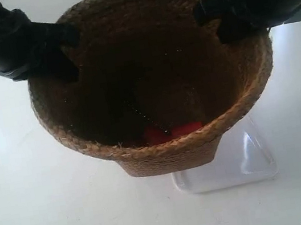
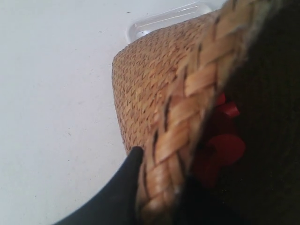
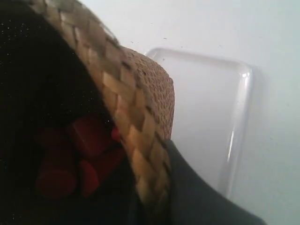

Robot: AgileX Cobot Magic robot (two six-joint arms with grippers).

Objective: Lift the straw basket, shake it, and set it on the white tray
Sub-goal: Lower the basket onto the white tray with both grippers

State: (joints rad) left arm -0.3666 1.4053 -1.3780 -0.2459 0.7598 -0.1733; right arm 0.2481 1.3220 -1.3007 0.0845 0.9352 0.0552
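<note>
Between two black arms, one at each side of the exterior view, a large brown woven straw basket point(image 1: 163, 153) was held tilted, its open mouth tipped toward the exterior camera. The left hand point(image 2: 161, 180) was clamped on the braided rim, with one black finger point(image 2: 124, 183) pressed against the outer weave and the other on the dark inner side. The right hand point(image 3: 152, 187) pinched the rim the same way (outer finger against the braid, inner one lost in shadow). Several small red pieces point(image 1: 171, 132) lay at the bottom of the basket. A flat glossy white rectangular plastic tray point(image 1: 245, 160) with rounded corners sat on the plain white counter point(image 1: 51, 210), partly hidden behind the basket's base. Whether the base touched the tray could not be told.
</note>
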